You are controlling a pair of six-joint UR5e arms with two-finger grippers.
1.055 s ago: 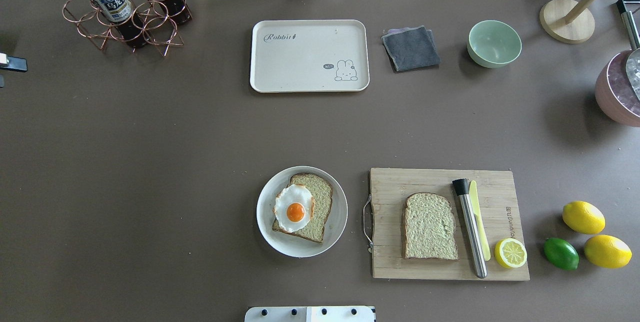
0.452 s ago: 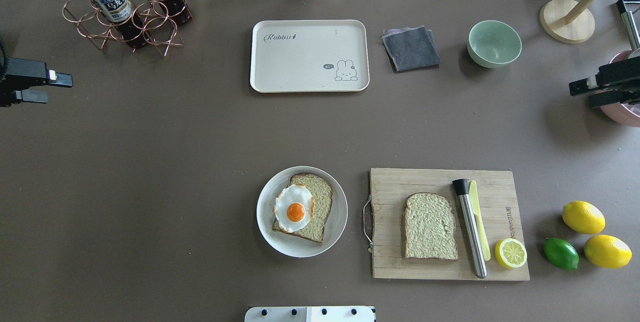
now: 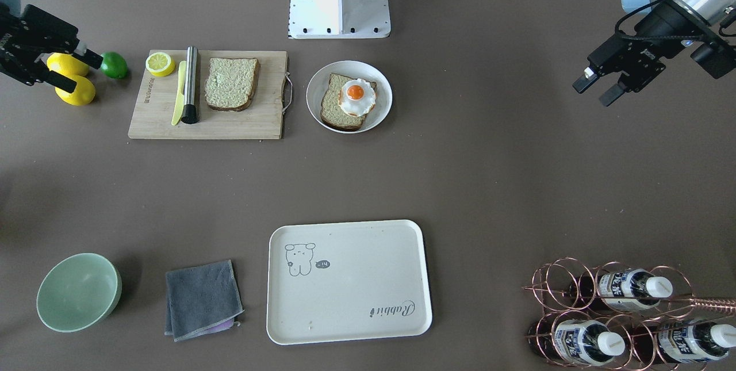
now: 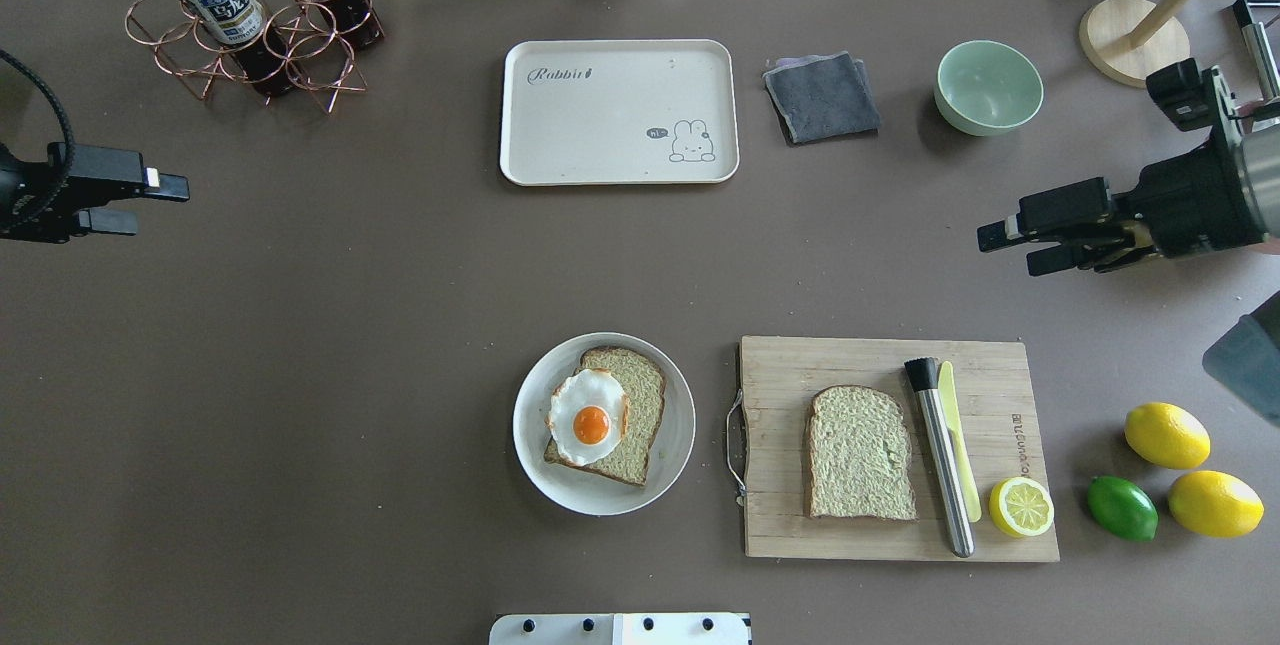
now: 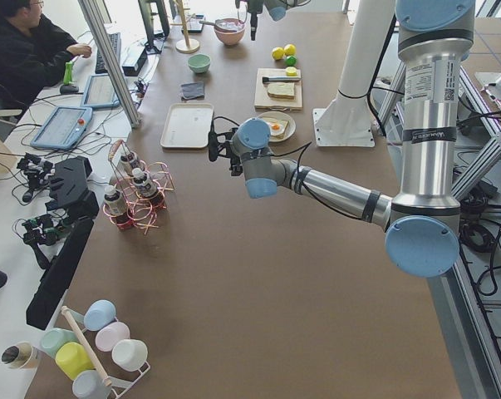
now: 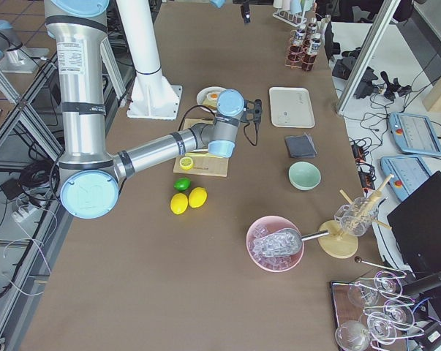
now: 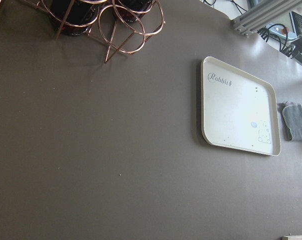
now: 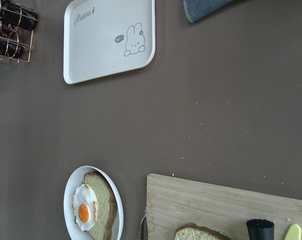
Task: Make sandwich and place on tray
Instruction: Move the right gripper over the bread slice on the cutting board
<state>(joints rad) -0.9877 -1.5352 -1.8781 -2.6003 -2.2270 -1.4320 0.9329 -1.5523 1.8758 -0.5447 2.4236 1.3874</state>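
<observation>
1. The brown surface (image 4: 300, 375) carries everything. Read the overhead view as a dial, with 12 o'clock on the side away from the robot.
2. The left fingers (image 4: 165, 189) hang above the bare surface at 9 o'clock, parted by a clear gap and holding nothing. The right fingers (image 4: 1000, 234) hang at 3 o'clock, also parted and empty, above the surface just off the cutting board's 1 o'clock corner.
3. The wooden cutting board (image 4: 780, 505) lies at 5 o'clock.
4. The cream tray (image 4: 600, 125) lies flat at 12 o'clock, well apart from the food, with nothing on it.
5. A copper wire bottle rack (image 4: 250, 35) stands at 10 o'clock.
6. The round white plate (image 4: 675, 455) sits at 6 o'clock, just beside the board's wire handle at the board's 9 o'clock edge.
7. One bread slice (image 4: 640, 405) lies on the plate. The second bread slice (image 4: 860, 455) lies flat on the board, uncovered.
8. A green bowl (image 4: 989, 87) and a grey cloth (image 4: 822, 97) sit at 1 o'clock, the cloth between tray and bowl.
9. The fried egg (image 4: 588, 420) rests on the plate's slice, overhanging its 9 o'clock edge.
10. A steel bar (image 4: 940, 455) and a yellow knife (image 4: 955, 425) lie side by side at 3 o'clock of the board's slice.
11. A lemon half (image 4: 1021, 507) sits at the board's 4 o'clock corner. Two lemons (image 4: 1167, 435) and a lime (image 4: 1122, 508) rest on the surface beyond it.
</observation>
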